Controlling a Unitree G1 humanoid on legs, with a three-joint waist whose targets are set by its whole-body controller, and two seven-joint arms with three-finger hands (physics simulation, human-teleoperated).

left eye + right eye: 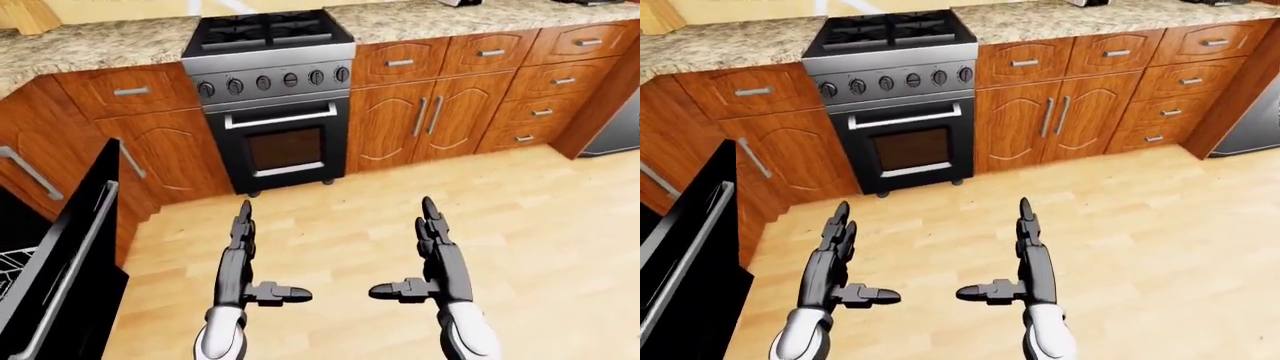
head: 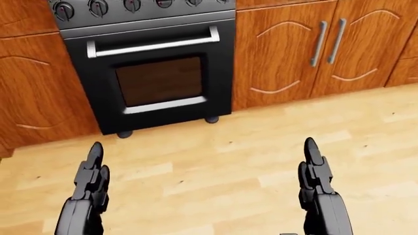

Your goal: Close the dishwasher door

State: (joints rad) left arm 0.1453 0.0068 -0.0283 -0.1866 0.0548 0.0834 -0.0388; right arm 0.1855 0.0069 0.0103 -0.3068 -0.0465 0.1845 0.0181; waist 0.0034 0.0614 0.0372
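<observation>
Both of my hands hang over the wooden floor (image 1: 540, 225) with fingers stretched flat and thumbs pointing inward, holding nothing: my left hand (image 1: 245, 262) toward the left of the left-eye view, my right hand (image 1: 430, 259) well apart from it. At that view's left edge stands the dishwasher door (image 1: 70, 255), black and swung open, a rack (image 1: 12, 271) showing behind it. At the top sits the black oven (image 1: 275, 131) under a granite counter (image 1: 90, 45).
</observation>
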